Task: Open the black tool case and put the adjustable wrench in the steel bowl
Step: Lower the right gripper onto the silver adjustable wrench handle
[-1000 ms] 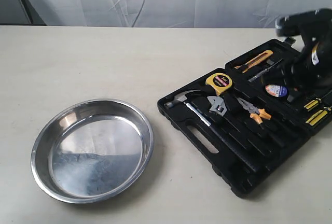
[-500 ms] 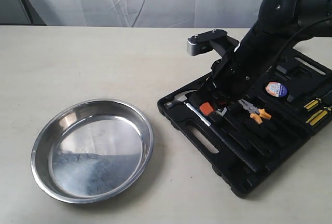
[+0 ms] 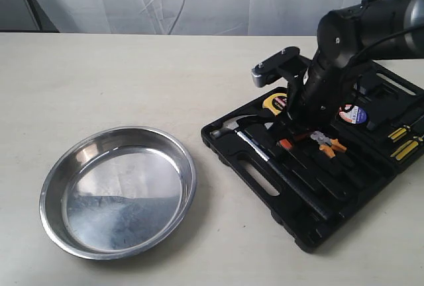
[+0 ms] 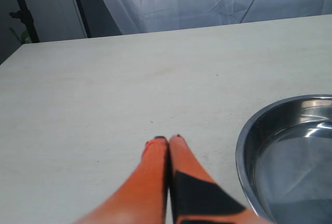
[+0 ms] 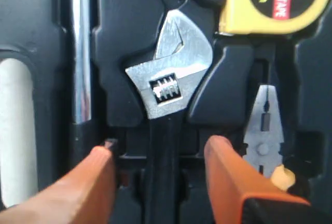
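Observation:
The black tool case (image 3: 311, 223) lies open on the right of the table. The adjustable wrench (image 5: 168, 84) rests in its slot, silver head up and black handle running down between my right gripper's orange fingers (image 5: 228, 167). My right gripper (image 5: 158, 154) is open and straddles the handle without closing on it; in the exterior view the right gripper (image 3: 286, 142) hides the wrench. The steel bowl (image 3: 118, 190) sits empty on the left. My left gripper (image 4: 168, 140) is shut and empty above bare table beside the steel bowl's rim (image 4: 244, 146); it does not show in the exterior view.
In the case, a yellow tape measure (image 5: 275, 1) sits beyond the wrench head, orange-handled pliers (image 5: 264, 130) lie on one side and the hammer's steel shaft (image 5: 80, 53) on the other. The hammer head (image 3: 228, 126), yellow screwdrivers (image 3: 405, 142) and a tape roll (image 3: 353, 114) also fill the case.
The right arm swung in from the back right and came down over the case. In the last half second the gripper shifted slightly right, settling over the wrench. The bowl has not moved.

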Controlling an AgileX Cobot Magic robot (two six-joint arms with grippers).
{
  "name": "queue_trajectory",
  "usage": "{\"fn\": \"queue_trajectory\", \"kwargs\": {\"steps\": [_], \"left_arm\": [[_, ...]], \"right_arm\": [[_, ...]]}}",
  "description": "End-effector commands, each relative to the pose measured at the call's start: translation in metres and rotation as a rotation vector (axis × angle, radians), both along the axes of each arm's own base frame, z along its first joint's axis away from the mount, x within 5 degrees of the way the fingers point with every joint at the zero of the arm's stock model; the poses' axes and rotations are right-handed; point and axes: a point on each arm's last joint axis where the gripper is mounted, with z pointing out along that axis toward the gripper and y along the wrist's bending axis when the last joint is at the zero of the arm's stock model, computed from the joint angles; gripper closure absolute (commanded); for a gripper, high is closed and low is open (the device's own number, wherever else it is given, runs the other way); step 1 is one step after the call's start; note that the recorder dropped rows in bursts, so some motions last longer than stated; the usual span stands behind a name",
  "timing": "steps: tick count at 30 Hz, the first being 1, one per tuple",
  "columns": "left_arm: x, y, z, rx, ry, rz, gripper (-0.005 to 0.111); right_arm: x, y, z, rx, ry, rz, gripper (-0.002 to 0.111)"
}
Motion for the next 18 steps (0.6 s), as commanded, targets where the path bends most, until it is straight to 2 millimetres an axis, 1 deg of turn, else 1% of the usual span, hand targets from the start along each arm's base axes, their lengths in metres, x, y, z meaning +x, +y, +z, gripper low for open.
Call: {"fn": "queue_trajectory", "kwargs": {"steps": [1,4,9,16,17,18], "left_arm": [[0.000,0.000,0.002,-0.002,-0.012,0.002,0.107],[0.000,0.000,0.002,-0.002,-0.012,0.002,0.107],[0.000,0.000,0.002,-0.002,-0.012,0.002,0.107],[0.000,0.000,0.002,-0.002,-0.012,0.002,0.107],[0.000,0.000,0.002,-0.002,-0.012,0.002,0.107],[0.000,0.000,0.002,-0.002,-0.012,0.002,0.107]], "right_arm": [[0.002,-0.002,-0.022,-0.043,0.041,0.010,0.058],[0.004,-0.001,-0.030,-0.053,0.043,0.017,0.058],[0.007,0.000,-0.037,-0.047,0.030,0.018,0.058],[0.007,0.000,-0.062,-0.069,0.098,0.012,0.058],[0.006,0.000,-0.064,-0.072,0.103,0.012,0.060],[0.006,0.000,-0.065,-0.074,0.108,0.012,0.064]]}}
